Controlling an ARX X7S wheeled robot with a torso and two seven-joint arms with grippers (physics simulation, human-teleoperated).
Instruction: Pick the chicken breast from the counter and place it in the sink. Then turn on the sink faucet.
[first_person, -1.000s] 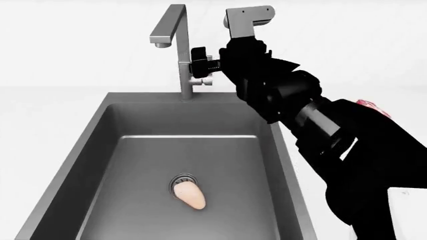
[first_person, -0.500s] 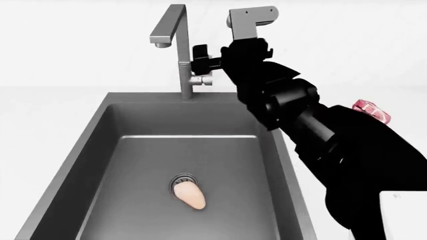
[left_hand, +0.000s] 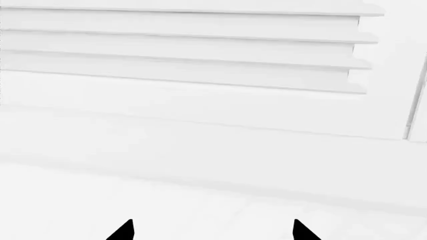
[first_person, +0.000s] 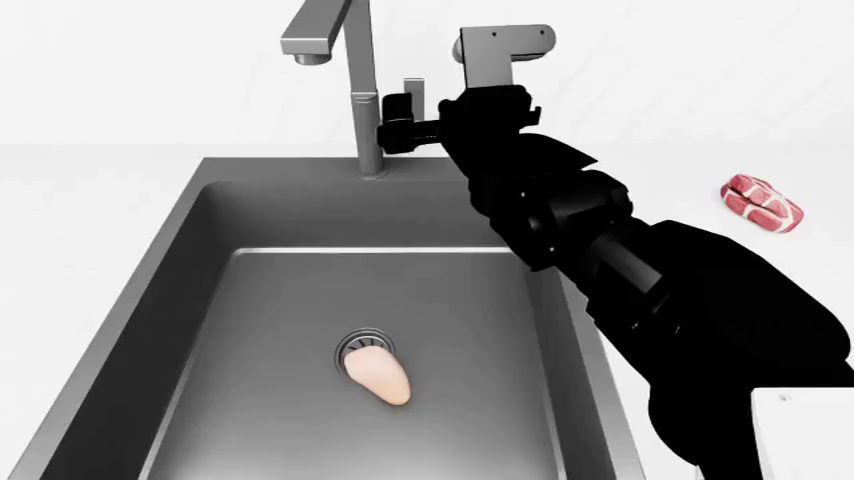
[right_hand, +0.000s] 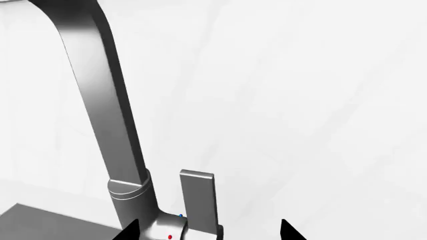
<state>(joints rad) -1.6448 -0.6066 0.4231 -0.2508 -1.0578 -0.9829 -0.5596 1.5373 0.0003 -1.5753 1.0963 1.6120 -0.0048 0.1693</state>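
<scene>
The pale pink chicken breast (first_person: 378, 378) lies on the floor of the dark grey sink (first_person: 160, 290), touching the round drain (first_person: 364, 344). Behind the basin rises the sink faucet (first_person: 354, 80), whose small lever (first_person: 414, 92) stands upright beside the column. My right gripper (first_person: 398, 126) is open at the faucet's base, just under that lever. In the right wrist view the lever (right_hand: 200, 200) stands between the spread tips of the right gripper (right_hand: 210, 232), beside the faucet column (right_hand: 100, 100). My left gripper (left_hand: 213, 232) is open over a white surface, holding nothing. No water shows.
A red, white-marbled meat chunk (first_person: 763, 203) lies on the white counter (first_person: 80, 200) to the right of the sink. My black right arm (first_person: 641, 280) crosses over the sink's right rim. White louvred panelling (left_hand: 187, 55) fills the left wrist view.
The faucet lever is still upright. My right gripper has sunk a little at the faucet, and the head view has shifted, showing more of the red meat.
</scene>
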